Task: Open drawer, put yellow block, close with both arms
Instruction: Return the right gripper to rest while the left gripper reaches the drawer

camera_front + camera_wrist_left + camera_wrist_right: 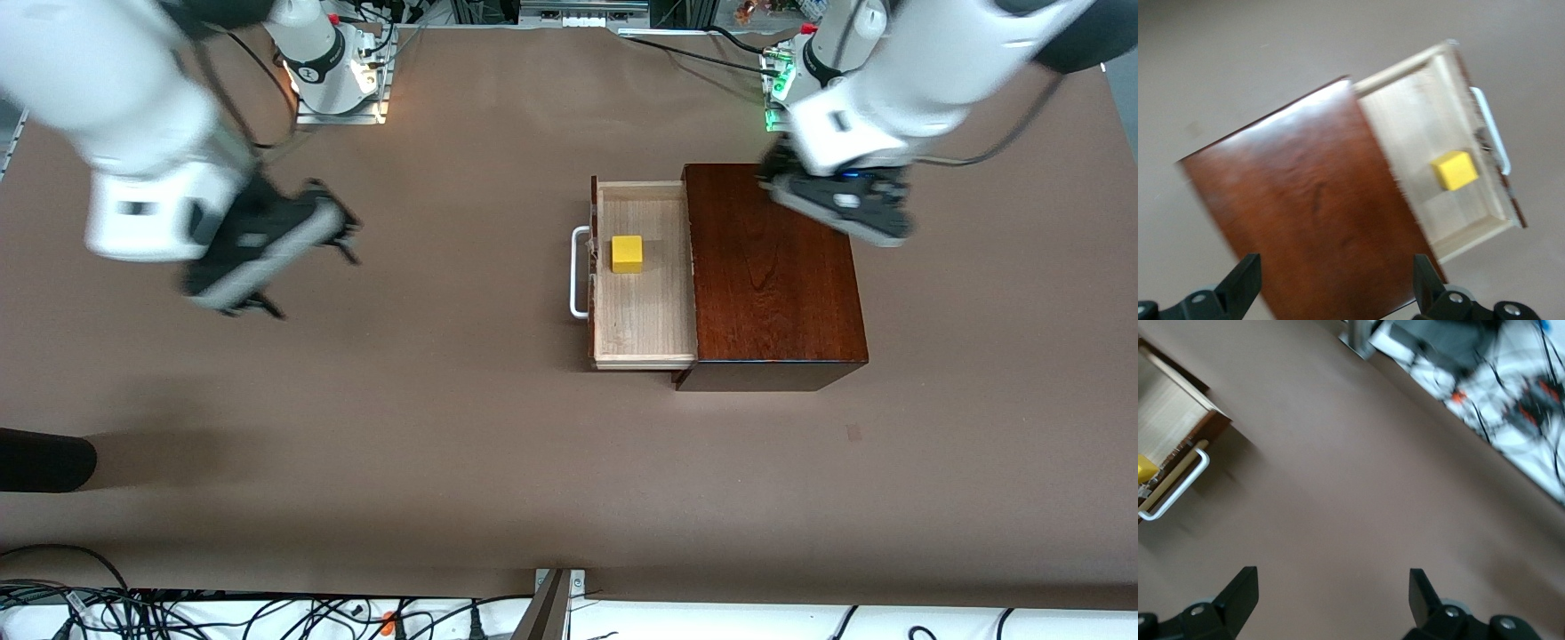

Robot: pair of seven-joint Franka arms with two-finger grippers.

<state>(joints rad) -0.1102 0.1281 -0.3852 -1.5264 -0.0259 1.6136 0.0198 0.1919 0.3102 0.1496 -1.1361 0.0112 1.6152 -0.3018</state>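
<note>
Drawer standing open with the yellow block inside, both hands off it.

We are finding no readable writing or brand marks on anything here. We are seeing the drawer pulled out of the dark mahogany box toward the right arm's end of the table, its white handle facing that way. The yellow block is sitting on the drawer's pale wood floor, in the part farther from the front camera, and it is the only thing in there. The left hand is hovering over the box's corner nearest its own base, fingers spread apart and holding nothing. The right hand is hanging over bare table, well apart from the drawer, fingers wide apart and empty.
</note>
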